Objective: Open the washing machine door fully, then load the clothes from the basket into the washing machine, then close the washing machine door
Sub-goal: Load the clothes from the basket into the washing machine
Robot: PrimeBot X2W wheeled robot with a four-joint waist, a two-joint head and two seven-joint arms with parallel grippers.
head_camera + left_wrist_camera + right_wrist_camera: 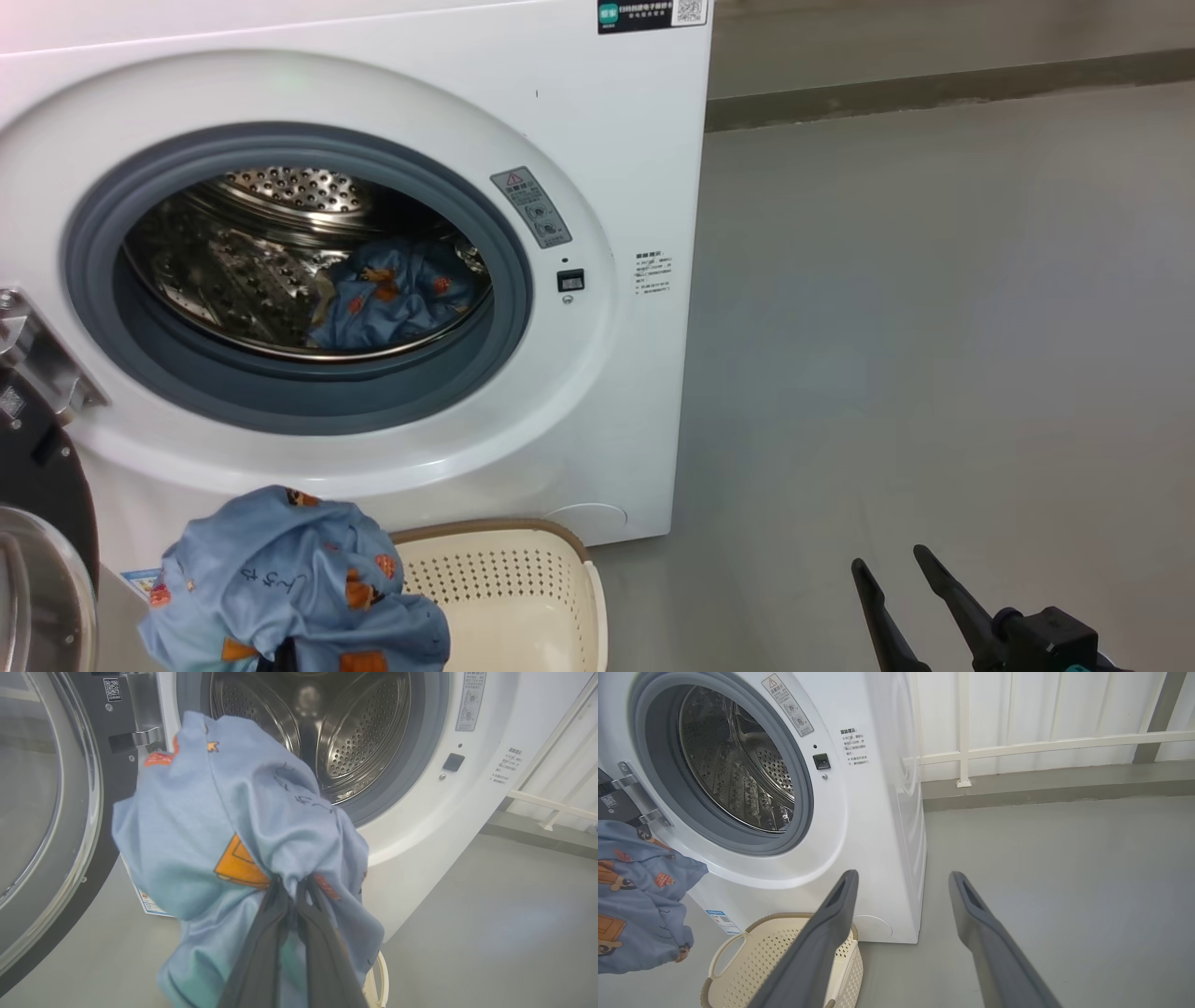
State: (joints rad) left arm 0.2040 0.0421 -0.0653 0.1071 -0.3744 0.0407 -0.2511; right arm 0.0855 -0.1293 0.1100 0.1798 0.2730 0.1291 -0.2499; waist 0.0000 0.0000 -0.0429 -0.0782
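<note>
Here, left jaws pinch the clothes tight; right jaws gape wide, empty.

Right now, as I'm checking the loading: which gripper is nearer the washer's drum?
Left. The left gripper, shut on a blue garment, hangs low in front of the drum; the right gripper stands open over the floor, right of the washer.

Grey floor; white railing w/ panelled wall.

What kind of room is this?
Probably a laundry corner, maybe on a balcony: a big white front-loading washing machine stands on a grey floor, with a cream perforated plastic basket before it and white railing beside.
</note>
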